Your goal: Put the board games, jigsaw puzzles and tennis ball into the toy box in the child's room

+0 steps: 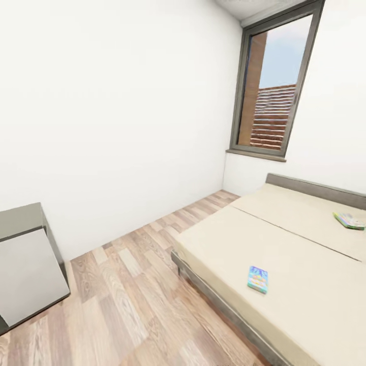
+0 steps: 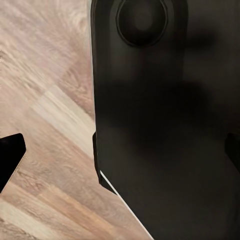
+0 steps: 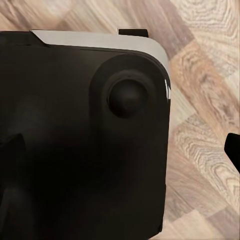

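Note:
Two board games lie on the cream-covered bed [image 1: 305, 305] in the head view. A light blue one [image 1: 257, 279] rests near the bed's near edge. A yellow-green one [image 1: 349, 220] sits farther back by the right border. The table, toy box, jigsaw puzzles and tennis ball are out of view. My left gripper [image 2: 120, 155] hangs over the robot's black base and the plank floor, its dark fingertips [image 2: 11, 156] far apart with nothing between them. My right gripper [image 3: 122, 150] is likewise spread wide above the base, one fingertip [image 3: 233, 150] showing against the floor.
A low cabinet [image 1: 25, 264] with a dark top and a white front stands at the left against the white wall. Wood-plank floor [image 1: 127, 284] runs between it and the bed. A tall window [image 1: 274, 86] is behind the bed's head.

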Motion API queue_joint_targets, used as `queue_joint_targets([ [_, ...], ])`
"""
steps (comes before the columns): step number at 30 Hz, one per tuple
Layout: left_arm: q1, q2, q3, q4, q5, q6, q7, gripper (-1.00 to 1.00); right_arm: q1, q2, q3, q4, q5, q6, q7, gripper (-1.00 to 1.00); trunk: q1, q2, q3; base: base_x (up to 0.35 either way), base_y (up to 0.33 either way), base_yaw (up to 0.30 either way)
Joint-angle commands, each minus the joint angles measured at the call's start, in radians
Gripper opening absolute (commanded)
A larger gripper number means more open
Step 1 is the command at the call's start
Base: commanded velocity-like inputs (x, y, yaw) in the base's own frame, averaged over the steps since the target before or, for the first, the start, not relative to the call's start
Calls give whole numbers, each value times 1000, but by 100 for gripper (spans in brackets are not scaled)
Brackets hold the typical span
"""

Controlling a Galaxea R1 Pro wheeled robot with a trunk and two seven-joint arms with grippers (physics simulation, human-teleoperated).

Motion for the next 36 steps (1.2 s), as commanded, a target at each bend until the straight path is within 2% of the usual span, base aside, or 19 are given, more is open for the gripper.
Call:
queue_joint_targets([
  [1, 0, 0, 0, 0, -1, 0, 0, 100, -1, 0, 0, 0, 0, 0, -1, 100, 0, 0, -1, 0, 0, -283],
  [36, 0, 0, 0, -1, -1, 0, 0, 100, -1, 2, 0, 0, 1, 0, -1, 100, 0, 0, -1, 0, 0, -284],
])
